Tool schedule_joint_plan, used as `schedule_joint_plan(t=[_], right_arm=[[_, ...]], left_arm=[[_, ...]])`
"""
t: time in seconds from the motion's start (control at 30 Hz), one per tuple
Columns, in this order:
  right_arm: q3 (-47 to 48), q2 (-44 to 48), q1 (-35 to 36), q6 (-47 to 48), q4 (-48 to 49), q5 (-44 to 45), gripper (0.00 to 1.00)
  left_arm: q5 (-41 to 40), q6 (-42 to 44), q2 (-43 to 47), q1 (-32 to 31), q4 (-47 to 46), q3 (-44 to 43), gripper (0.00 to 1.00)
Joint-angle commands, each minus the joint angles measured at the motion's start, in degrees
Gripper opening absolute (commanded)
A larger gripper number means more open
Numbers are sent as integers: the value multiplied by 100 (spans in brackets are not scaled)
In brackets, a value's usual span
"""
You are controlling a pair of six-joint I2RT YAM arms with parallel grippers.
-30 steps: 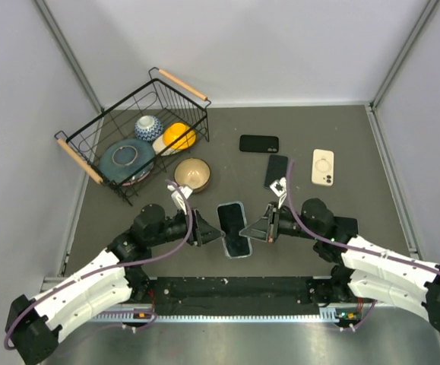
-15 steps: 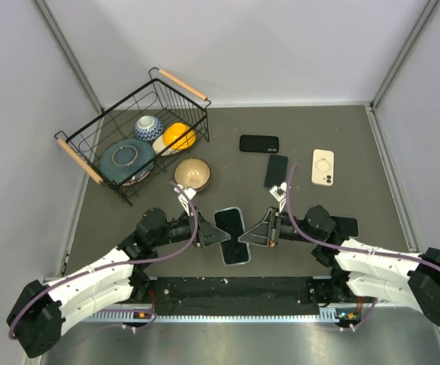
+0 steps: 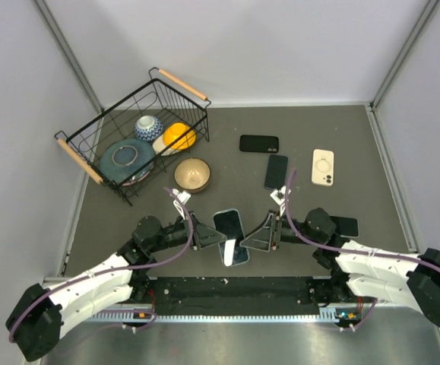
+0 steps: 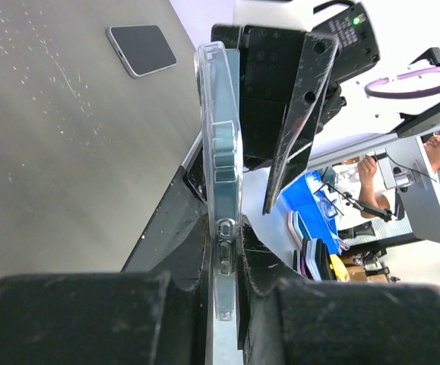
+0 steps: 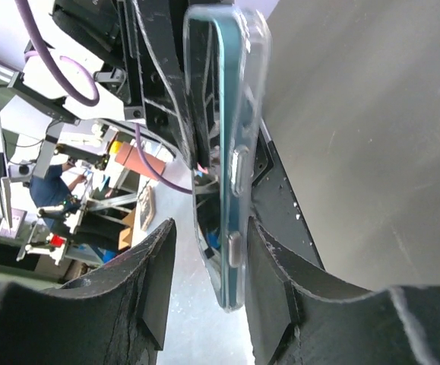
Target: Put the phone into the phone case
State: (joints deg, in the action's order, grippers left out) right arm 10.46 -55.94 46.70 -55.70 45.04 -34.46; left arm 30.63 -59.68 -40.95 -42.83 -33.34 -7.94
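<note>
A dark phone in a clear case (image 3: 230, 232) is held nearly flat above the table's near middle. My left gripper (image 3: 218, 238) is shut on its left side. In the left wrist view the case (image 4: 220, 137) runs edge-on up from between my left gripper's fingers (image 4: 223, 236). My right gripper (image 3: 246, 239) is open around the phone's other end. In the right wrist view the case (image 5: 235, 114) stands between my right gripper's fingers (image 5: 210, 228), close to the right finger, with a gap to the left one.
A black phone (image 3: 259, 143), a dark phone (image 3: 276, 171) and a cream case (image 3: 322, 166) lie at the back right. Another dark phone (image 3: 345, 226) lies by the right arm. A wire basket (image 3: 90, 169) with bowls and a loose bowl (image 3: 192, 174) stand at the left.
Both grippers have moved toward the near edge and closer together. The cased phone is still held nearly flat.
</note>
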Motion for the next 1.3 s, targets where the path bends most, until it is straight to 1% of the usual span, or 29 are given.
schedule_joint_plan(t=[0.0,0.07,0.17,0.2,0.23,0.27,0.3,0.33,0.37,0.47,0.53,0.6,0.67,0.7,0.73,0.8,0.83,0.9,0.93,1.0,1.03,1.13,1.17,1.27], right_arm=[[-307,-284,-3,-89,988,-193,42],[-342,-417,32,-160,1200,-167,42],[-360,-707,155,-73,1271,-114,42],[-369,-881,173,-72,1332,-114,41],[-395,-953,173,-116,1619,-114,39],[-448,-997,173,-186,1796,-79,29],[-544,-1050,173,-308,1981,-26,22],[-580,-1094,173,-371,2078,87,13],[-571,-1094,173,-415,2062,132,1],[-510,-972,217,-494,1755,316,0],[-405,-875,278,-416,1273,457,0],[-334,-717,296,-293,921,536,0],[-334,-498,296,-222,840,554,8],[-325,-392,296,-126,657,563,15],[-299,-287,305,-73,525,589,30],[-203,161,296,189,156,642,43],[-150,337,305,296,-307,703,51],[43,827,296,663,-792,765,56],[122,978,287,770,-1317,835,60],[342,1347,287,1094,-1759,932,62],[421,1419,287,1201,-2188,1071,64],[965,1516,270,1728,-3086,1370,66],[1228,1499,261,1834,-3541,1398,67],[1502,1341,208,1958,-3712,1214,71]], left_arm=[[-198,-70,254,29,-735,-49,0],[-233,-53,263,20,-735,-58,0],[-373,-105,175,20,-805,12,0],[-409,-210,79,29,-1023,134,0],[-435,-254,17,29,-1164,188,0],[-427,-281,-53,20,-1235,240,0],[-427,-220,-158,29,-1219,232,0],[-418,-141,-211,20,-984,188,0],[-435,-36,-255,20,-833,136,0],[-593,386,-352,11,-131,-66,0],[-629,501,-379,11,-85,-76,0],[-507,449,-422,11,-330,-32,0],[-357,440,-458,11,-479,-58,0],[-182,466,-493,11,-498,-75,0],[-59,483,-502,11,-506,-102,0],[283,545,-493,11,-524,-146,0],[390,554,-476,11,-515,-155,0],[601,598,-458,3,-524,-172,0],[793,607,-458,11,-533,-181,0],[979,633,-467,11,-559,-181,0],[1189,650,-467,11,-646,-190,0],[1453,633,-510,11,-831,-199,0],[1585,633,-519,3,-849,-216,0],[1718,686,-528,11,-849,-225,0]])
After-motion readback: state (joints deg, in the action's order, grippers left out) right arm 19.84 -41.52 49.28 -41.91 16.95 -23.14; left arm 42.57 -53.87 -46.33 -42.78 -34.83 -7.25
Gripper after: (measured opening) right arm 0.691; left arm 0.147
